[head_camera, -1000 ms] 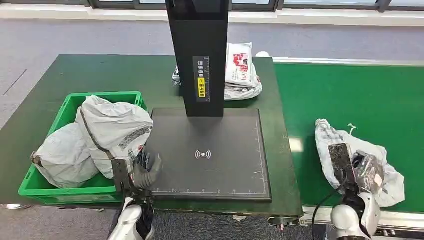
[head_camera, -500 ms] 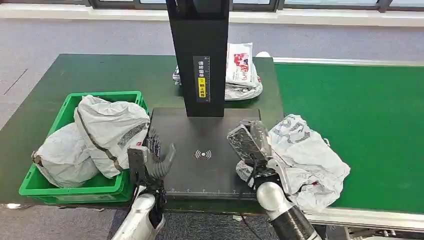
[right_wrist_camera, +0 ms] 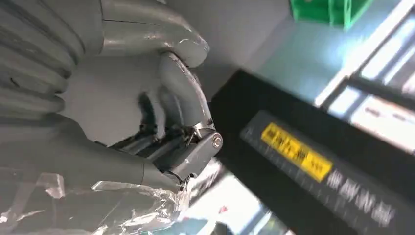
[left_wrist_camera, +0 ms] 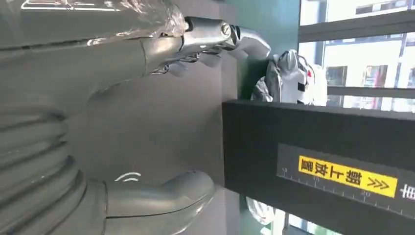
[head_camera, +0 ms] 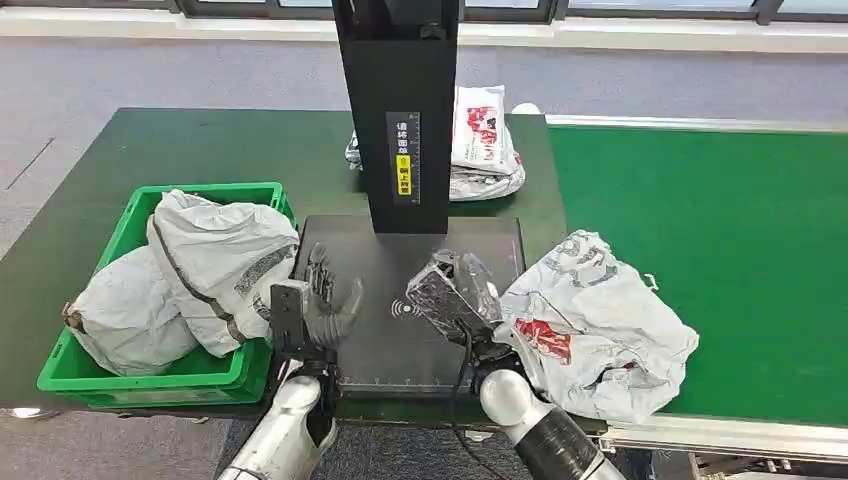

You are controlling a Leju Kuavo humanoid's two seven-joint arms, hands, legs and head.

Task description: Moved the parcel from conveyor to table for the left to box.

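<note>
Parcel (head_camera: 598, 325), a crumpled white plastic mailer with red print, lies in the head view across the seam between the dark green surface (head_camera: 150, 150) and the brighter green conveyor (head_camera: 720, 220), its near corner gripped by the right hand (head_camera: 455, 292), whose fingers are curled into the plastic over the right part of the black scanner pad (head_camera: 400, 345). The left hand (head_camera: 325, 305) hovers over the pad's left edge with its fingers spread apart and holding nothing, just beside the green crate (head_camera: 120, 380), which carries two grey-white bags (head_camera: 215, 255). A black scanner post (head_camera: 398, 110) rises from the back of the pad, with a yellow label on its front, and another white and red parcel (head_camera: 485, 140) rests behind it on the surface. In the left wrist view, the left hand (left_wrist_camera: 122, 127) shows its thumb and fingers well apart above the grey pad (left_wrist_camera: 161, 132), with the post (left_wrist_camera: 318, 156) close by and the far parcel (left_wrist_camera: 288, 78) beyond it. In the right wrist view, the right hand (right_wrist_camera: 147, 127) has its fingers clenched around crinkled clear-grey plastic of the parcel (right_wrist_camera: 98, 205), with the post (right_wrist_camera: 313, 166) blurred behind it.
</note>
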